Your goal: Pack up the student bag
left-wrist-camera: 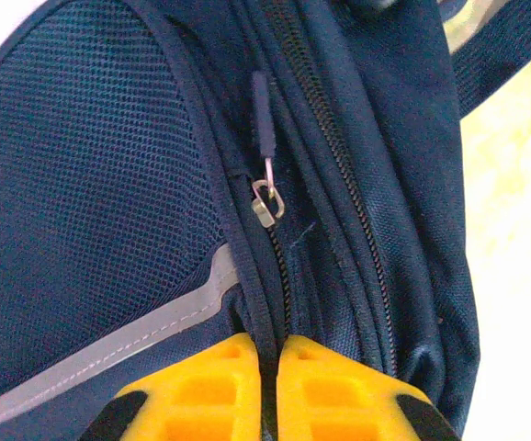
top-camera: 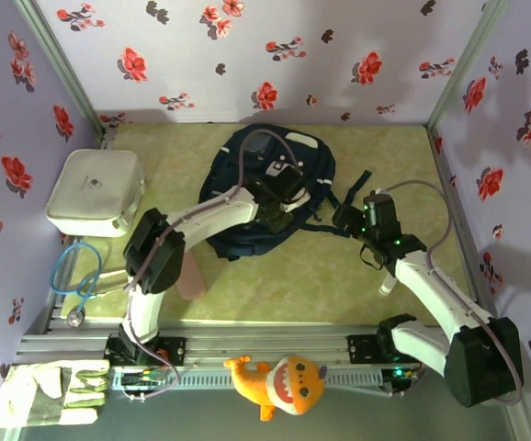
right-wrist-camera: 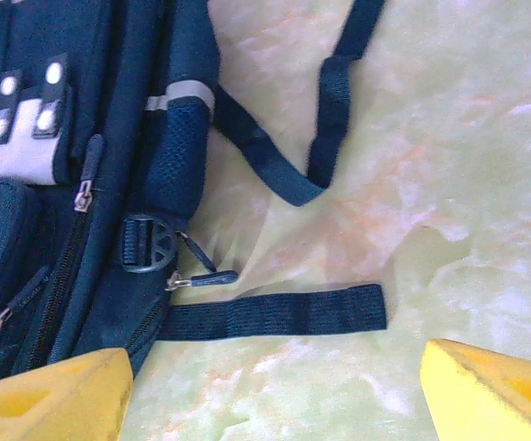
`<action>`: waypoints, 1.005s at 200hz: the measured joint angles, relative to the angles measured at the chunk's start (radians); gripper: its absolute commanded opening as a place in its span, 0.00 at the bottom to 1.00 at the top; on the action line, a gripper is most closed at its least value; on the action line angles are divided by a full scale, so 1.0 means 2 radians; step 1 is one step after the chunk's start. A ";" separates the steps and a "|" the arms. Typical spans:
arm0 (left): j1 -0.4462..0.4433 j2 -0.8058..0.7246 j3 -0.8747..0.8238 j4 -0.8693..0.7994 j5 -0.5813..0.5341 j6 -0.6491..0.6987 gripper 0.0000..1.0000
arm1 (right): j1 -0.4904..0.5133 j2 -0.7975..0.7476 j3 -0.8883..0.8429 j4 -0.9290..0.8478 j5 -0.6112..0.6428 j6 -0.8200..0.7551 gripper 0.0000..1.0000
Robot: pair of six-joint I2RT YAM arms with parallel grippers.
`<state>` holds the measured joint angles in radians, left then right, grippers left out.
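The bag (top-camera: 238, 170) lies flat on the table (top-camera: 339, 294), with the box (top-camera: 94, 191) well to its left. My left gripper (left-wrist-camera: 270, 354) is clenched on the bag's seam just short of the zip slider (left-wrist-camera: 265, 200), probably to pin the fabric taut. My right gripper (right-wrist-camera: 275, 390) hangs released beside the bag's straps (right-wrist-camera: 275, 315), free to pull.

Odds and ends around a yellow-green marbled tabletop (top-camera: 293, 285), walled in by floral-print panels (top-camera: 247, 55).
A white rounded box (top-camera: 94, 191) sits at nine o'clock. Just beneath it, toward eight, lies a blue-tubed stethoscope (top-camera: 73, 280). A pale work glove (top-camera: 50, 390) lies at seven o'clock, and an orange shark plush (top-camera: 282, 384) at six, off the near edge.
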<state>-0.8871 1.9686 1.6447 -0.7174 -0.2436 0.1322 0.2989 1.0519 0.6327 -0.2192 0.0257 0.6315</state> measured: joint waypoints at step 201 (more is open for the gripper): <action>0.059 -0.170 -0.154 0.083 0.092 -0.030 0.00 | 0.009 0.336 0.257 0.141 -0.247 -0.041 0.57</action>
<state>-0.7692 1.6291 1.3369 -0.5514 -0.0589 0.0715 0.3172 1.7241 1.1465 0.0631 -0.4683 0.5488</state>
